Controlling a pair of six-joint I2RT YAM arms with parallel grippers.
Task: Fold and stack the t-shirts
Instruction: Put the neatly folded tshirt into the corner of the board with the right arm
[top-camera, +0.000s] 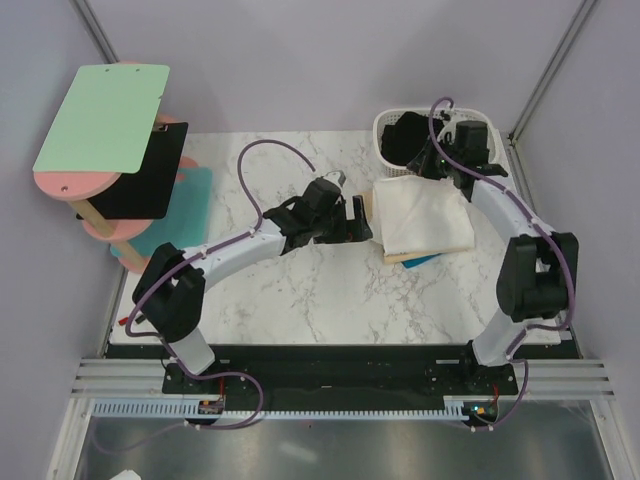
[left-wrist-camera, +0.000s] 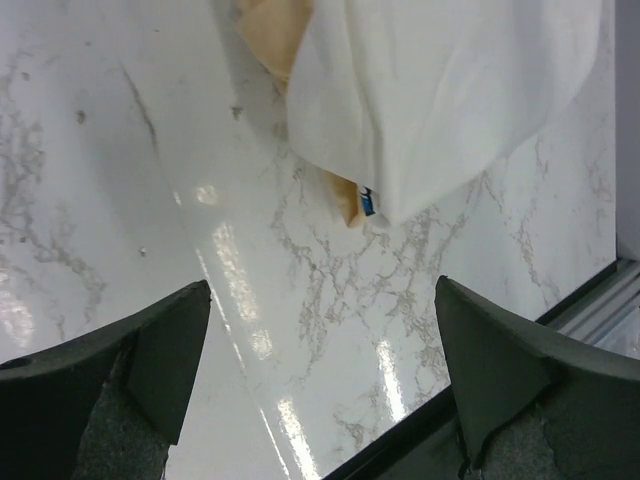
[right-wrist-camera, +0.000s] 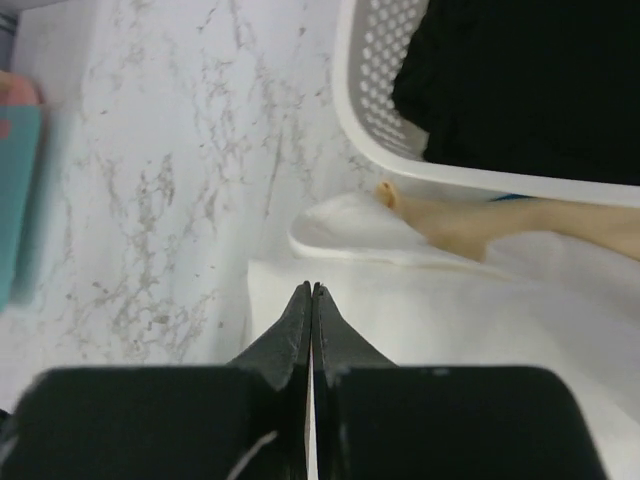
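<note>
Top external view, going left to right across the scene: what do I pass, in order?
green-topped stand → left gripper → white t-shirt → right arm's elbow

A folded white tee (left-wrist-camera: 440, 90) fills the upper right of the view, lying on the marble desk (left-wrist-camera: 120, 180). A tan tee (left-wrist-camera: 275, 30) lies under it, showing past its left edge and again at its lower corner, where a small blue patch (left-wrist-camera: 368, 202) also peeks out. Below the white tee, the left gripper (left-wrist-camera: 322, 285) hangs over bare desk, its dark fingers (left-wrist-camera: 165, 350) spread wide with nothing between them. A metal rail (left-wrist-camera: 600, 300) runs to the lower right of the white tee.
</note>
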